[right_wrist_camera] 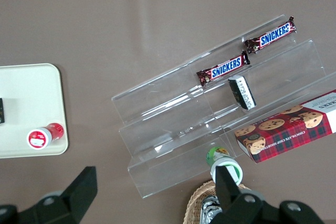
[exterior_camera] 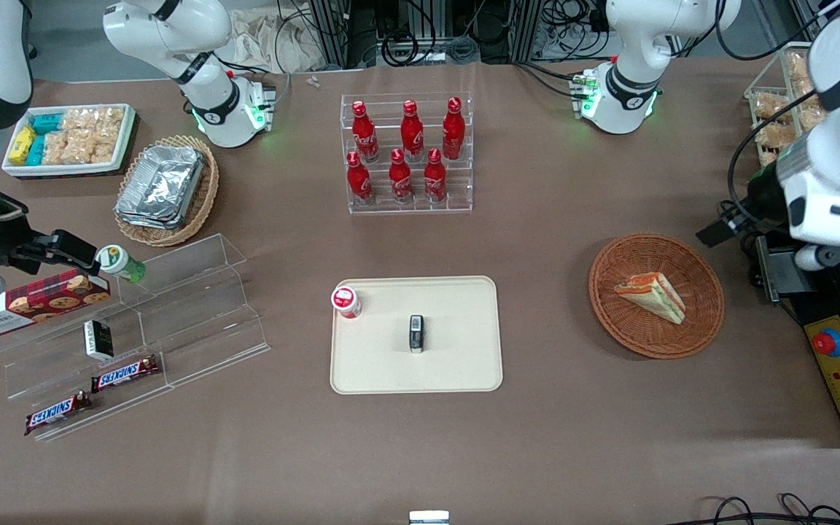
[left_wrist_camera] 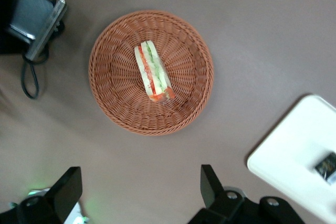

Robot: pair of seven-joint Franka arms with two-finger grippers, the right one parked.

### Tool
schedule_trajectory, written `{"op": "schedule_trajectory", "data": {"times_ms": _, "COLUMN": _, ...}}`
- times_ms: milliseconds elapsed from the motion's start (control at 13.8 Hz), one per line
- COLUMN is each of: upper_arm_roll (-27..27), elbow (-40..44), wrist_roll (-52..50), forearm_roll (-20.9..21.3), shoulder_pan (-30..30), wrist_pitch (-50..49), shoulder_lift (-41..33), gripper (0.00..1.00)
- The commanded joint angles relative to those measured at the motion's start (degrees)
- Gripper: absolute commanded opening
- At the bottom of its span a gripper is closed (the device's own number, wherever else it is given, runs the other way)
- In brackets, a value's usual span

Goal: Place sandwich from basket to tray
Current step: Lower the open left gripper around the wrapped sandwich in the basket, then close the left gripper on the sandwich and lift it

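Brown tabletop (exterior_camera: 580, 452), several items. Sandwich (exterior_camera: 652, 294): lying inside the round woven basket (exterior_camera: 704, 332), toward the working arm's end of the table. Cream tray (exterior_camera: 464, 364): centre of the table, well apart from the basket, carrying a small red-capped bottle (exterior_camera: 345, 301) and a small dark packet (exterior_camera: 416, 333). Left gripper (left_wrist_camera: 142, 195): raised above the table just beside the basket, fingers (left_wrist_camera: 209, 184) spread wide, holding nothing.
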Motion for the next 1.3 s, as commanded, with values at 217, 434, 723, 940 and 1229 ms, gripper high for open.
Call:
{"op": "schedule_trajectory", "data": {"times_ms": 217, "upper_arm_roll": 0.2, "elbow": -15.6, "wrist_roll": -13.7, "forearm_roll": 0.6, "shoulder_pan": -0.3, "wrist_pitch": 19.4, "shoulder_lift": 4.7, "gripper": 1.00}}
{"op": "schedule_trajectory", "data": {"times_ms": 434, "upper_arm_roll": 0.3, "elbow": -21.8, "wrist_roll": -18.8, "forearm_roll": 1.2, "shoulder_pan": -0.4, "wrist_pitch": 29.6, "shoulder_lift": 8.6, "gripper": 1.00}}
{"op": "schedule_trajectory", "data": {"times_ms": 723, "upper_arm_roll": 1.6, "elbow": -28.0, "wrist_roll": -18.9, "forearm_roll": 2.8, "shoulder_pan": 0.4, "wrist_pitch": 40.7, "shoulder_lift": 11.0, "gripper": 1.00}}
{"op": "schedule_trajectory", "data": {"times_ms": 940, "upper_arm_roll": 1.7, "elbow": -28.3, "wrist_roll": -18.9, "forearm_roll": 3.5, "shoulder_pan": 0.5, "wrist_pitch": 44.1, "shoulder_lift": 13.8, "gripper": 1.00}}
{"op": "schedule_trajectory", "data": {"times_ms": 1229, "upper_arm_roll": 1.8, "elbow": -28.0, "wrist_roll": -18.9, "forearm_roll": 3.5, "shoulder_pan": 0.5, "wrist_pitch": 49.3, "shoulder_lift": 18.1, "gripper": 0.79}}
